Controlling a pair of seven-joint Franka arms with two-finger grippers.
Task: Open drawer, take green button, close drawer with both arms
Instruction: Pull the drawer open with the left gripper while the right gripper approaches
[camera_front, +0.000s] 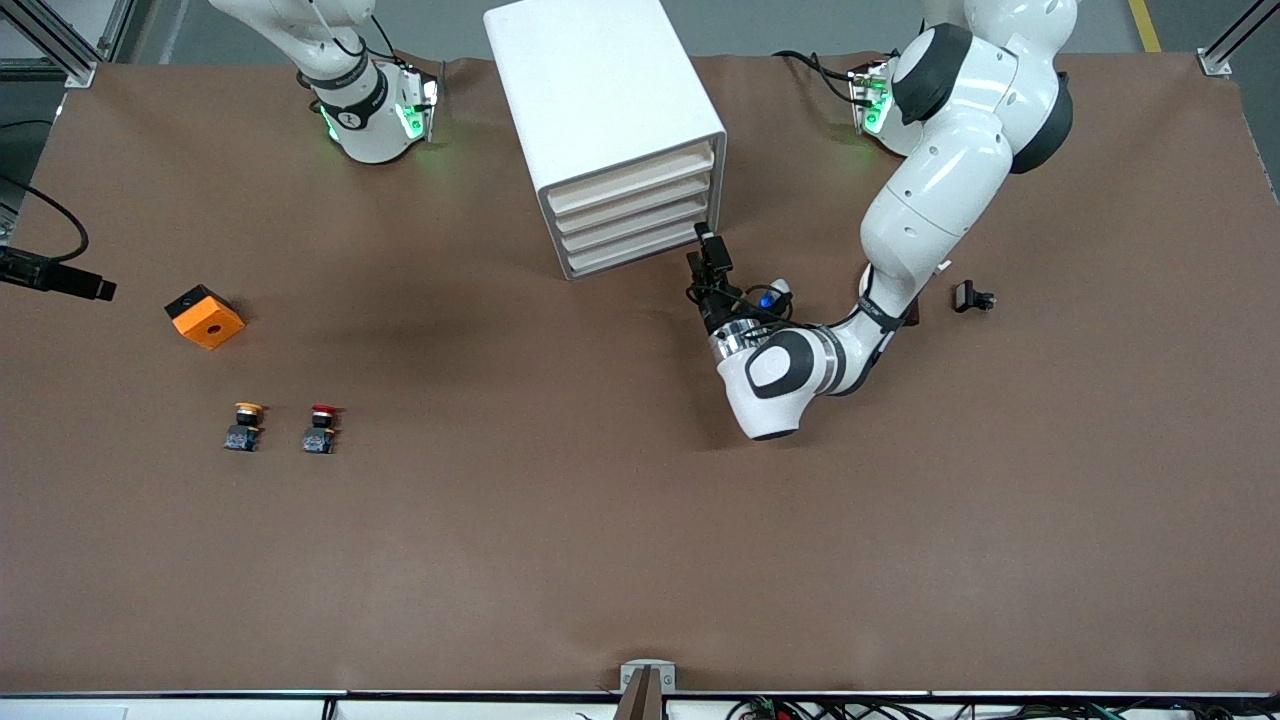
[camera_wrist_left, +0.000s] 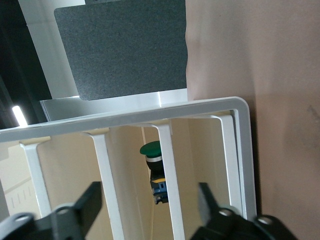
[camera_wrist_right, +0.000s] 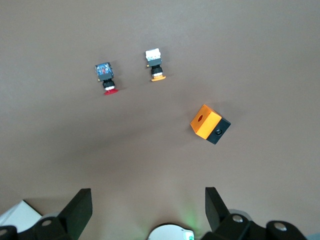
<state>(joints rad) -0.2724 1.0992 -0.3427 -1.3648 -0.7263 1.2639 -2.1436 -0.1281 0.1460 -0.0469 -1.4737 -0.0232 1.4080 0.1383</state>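
left gripper (camera_front: 703, 236) is sitting right at the front of the white drawer cabinet (camera_front: 600, 110), at the end of the drawer stack toward the left arm's side, level with the lower drawers. its fingers (camera_wrist_left: 90, 202) are standing apart with nothing between them. through the cabinet's front the left wrist view is showing the green button (camera_wrist_left: 151, 150) sitting inside a drawer, on its side, cap level with its black and blue body, just ahead of the gap between the fingers. all drawers are looking shut in the front view.

right gripper (camera_wrist_right: 145, 210) is waiting up near its base at the right arm's end of the table, fingers wide apart, empty. below it: orange block (camera_front: 204, 316), and nearer the front camera the orange-capped button (camera_front: 245, 425) and red-capped button (camera_front: 321, 427), side by side. small black part (camera_front: 972, 297) is lying toward the left arm's end.

step in hand, i'd say: opening the drawer. next move is calling for the left fingers to catch that drawer's front edge and pull straight out, square to the cabinet, so it isn't jamming or dragging the cabinet.
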